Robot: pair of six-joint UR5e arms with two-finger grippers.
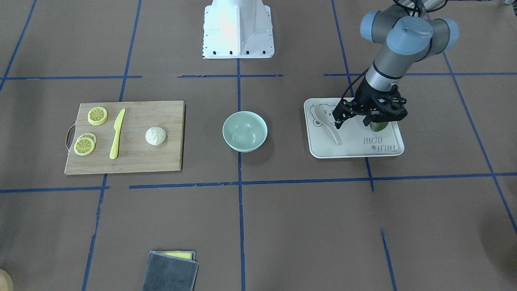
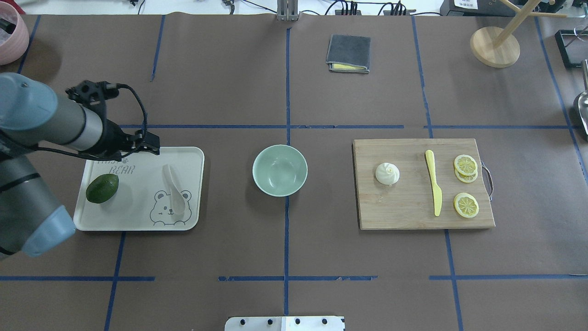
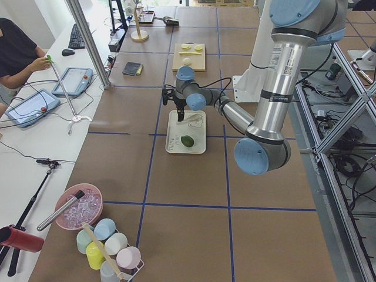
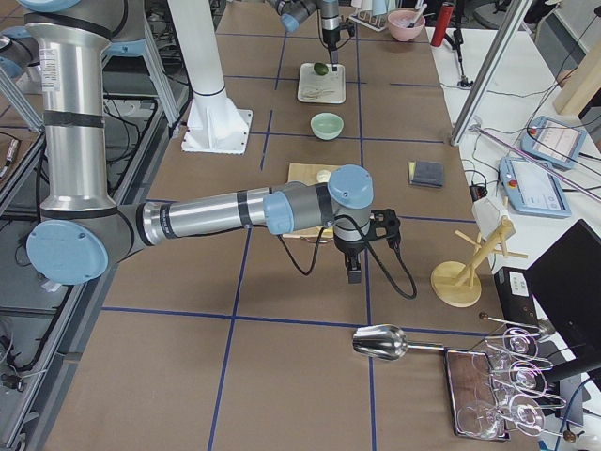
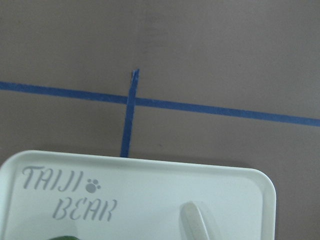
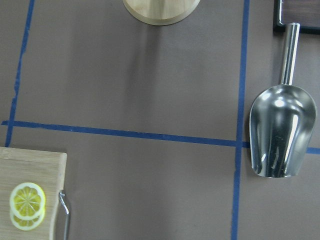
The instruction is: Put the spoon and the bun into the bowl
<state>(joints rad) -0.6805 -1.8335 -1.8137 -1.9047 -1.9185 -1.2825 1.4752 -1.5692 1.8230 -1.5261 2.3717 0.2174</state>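
The cream spoon (image 1: 329,125) lies on the off-white bear tray (image 1: 351,147), scoop toward the robot; it also shows in the overhead view (image 2: 173,193), and its handle tip shows in the left wrist view (image 5: 197,222). The white bun (image 1: 155,136) (image 2: 387,173) sits on the wooden cutting board (image 2: 404,216). The mint-green bowl (image 1: 244,131) (image 2: 279,170) stands empty at the table's middle. My left gripper (image 1: 353,121) (image 2: 138,145) hovers over the tray's far edge, between spoon and avocado, and looks open and empty. My right gripper (image 4: 355,271) hangs beyond the board's outer end; I cannot tell whether it is open.
A dark green avocado (image 2: 102,188) lies on the tray. A yellow knife (image 2: 433,181) and lemon slices (image 2: 466,164) share the board. A grey cloth (image 2: 348,53) lies far out. A metal scoop (image 6: 282,130) and a wooden stand (image 2: 494,46) are at the right end.
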